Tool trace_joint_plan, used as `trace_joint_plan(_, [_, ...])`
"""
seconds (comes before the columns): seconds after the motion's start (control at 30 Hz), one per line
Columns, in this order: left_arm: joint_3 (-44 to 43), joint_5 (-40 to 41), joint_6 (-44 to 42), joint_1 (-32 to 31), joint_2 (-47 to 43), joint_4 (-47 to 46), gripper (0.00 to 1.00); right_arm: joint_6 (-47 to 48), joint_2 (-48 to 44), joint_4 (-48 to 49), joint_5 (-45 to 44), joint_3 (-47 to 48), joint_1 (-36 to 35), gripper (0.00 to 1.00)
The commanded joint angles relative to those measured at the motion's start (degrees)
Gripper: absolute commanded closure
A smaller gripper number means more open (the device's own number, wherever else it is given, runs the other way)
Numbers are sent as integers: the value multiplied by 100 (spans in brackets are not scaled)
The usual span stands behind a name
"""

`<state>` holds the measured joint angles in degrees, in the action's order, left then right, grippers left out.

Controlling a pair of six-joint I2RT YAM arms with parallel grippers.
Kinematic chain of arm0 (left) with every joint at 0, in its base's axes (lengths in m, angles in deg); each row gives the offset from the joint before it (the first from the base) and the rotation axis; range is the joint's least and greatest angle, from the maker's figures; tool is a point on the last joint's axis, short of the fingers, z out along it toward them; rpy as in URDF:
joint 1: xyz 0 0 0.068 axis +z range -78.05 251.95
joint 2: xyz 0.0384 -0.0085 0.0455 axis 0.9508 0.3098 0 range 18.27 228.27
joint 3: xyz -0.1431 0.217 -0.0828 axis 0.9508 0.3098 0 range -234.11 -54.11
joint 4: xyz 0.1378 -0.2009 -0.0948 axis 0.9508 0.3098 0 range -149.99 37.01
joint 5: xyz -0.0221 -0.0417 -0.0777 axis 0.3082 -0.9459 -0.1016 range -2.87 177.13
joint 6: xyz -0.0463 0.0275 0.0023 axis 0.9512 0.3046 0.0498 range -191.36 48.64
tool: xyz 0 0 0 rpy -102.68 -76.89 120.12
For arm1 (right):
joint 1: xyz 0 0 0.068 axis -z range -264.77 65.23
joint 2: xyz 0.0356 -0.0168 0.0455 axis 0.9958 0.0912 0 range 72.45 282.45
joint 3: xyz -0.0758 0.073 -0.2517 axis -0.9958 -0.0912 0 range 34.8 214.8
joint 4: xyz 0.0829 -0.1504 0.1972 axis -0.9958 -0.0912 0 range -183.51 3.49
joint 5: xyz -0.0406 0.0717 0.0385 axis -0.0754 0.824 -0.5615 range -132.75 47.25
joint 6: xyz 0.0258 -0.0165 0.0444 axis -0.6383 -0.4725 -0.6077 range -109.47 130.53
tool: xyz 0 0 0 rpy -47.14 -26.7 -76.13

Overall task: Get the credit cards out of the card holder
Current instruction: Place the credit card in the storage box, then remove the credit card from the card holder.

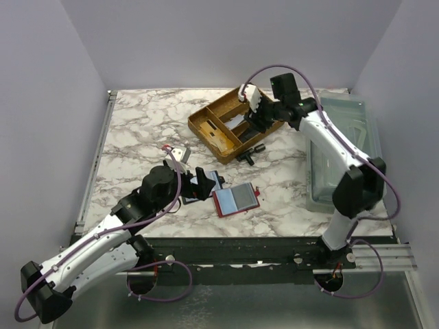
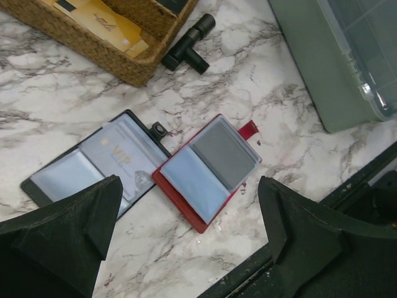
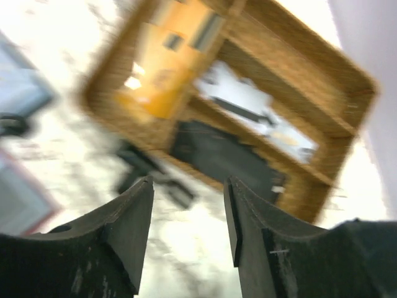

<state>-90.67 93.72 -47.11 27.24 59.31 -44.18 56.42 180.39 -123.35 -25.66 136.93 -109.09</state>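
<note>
We see shiny grey-blue cards (image 2: 197, 181) in flat red holder (image 2: 177, 202). Left gripper (image 2: 189, 214) wide open, right gripper (image 3: 189, 214) half open, both empty.

The left arm (image 1: 89, 250) and the right arm (image 1: 329, 137) are each made of glossy white shells dotted with rows of small dark screws. The shells are linked by chunky, rounded black joints (image 1: 161, 181), and a thin purple cable (image 1: 288, 66) runs in loose loops from the base along each arm. Near each wrist sits a small pale block (image 1: 250, 94) with reddish-orange details. The left gripper (image 2: 189, 181) and the right gripper (image 3: 188, 181) carry matte black, wedge-shaped fingers (image 2: 74, 217) with flat inner faces and a slightly rough moulded finish.
</note>
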Motion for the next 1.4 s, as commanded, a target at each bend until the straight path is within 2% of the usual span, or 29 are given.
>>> trace_joint_plan(0.0, [523,-840,827,23,-14,-804,1,-1872,-1124,-268,2409,-1342,-12,44])
trace_joint_plan(0.1, [1082,-1257,1797,23,60,-1673,4,-2334,-1826,69,3737,-2585,60,38])
trace_joint_plan(0.17, [1439,-1371,2525,24,151,-2256,6,-2970,-2225,667,4361,-3460,115,38])
trace_joint_plan(0.27, [1852,-1405,3140,15,384,-3013,10,-3908,-2670,1934,4525,-4548,138,43])
trace_joint_plan(0.4, [1952,-1388,3505,-39,828,-3446,13,-4440,-2614,2657,4534,-5167,138,46])
trace_joint_plan(0.5, [2015,-1231,3711,-141,1258,-3826,17,-4995,-2544,3135,4163,-5365,138,47])
trace_joint_plan(0.67, [1968,-1076,3918,-279,2062,-4426,26,-5576,-2195,3373,3499,-5662,138,55])
trace_joint_plan(0.83, [1825,-835,4029,-399,2749,-4692,31,-5667,-1681,3079,3315,-5457,134,69])
trace_joint_plan(0.9, [1783,-751,4050,-424,2975,-4792,37,-5627,-1563,2952,3186,-5363,102,71])
trace_joint_plan(1.03, [1708,-703,4096,-467,3358,-4986,42,-5607,-1530,2908,2950,-5392,60,71])
trace_joint_plan(1.37, [1651,-703,4156,-518,3988,-5353,43,-5527,-1252,2596,2720,-5302,24,67])
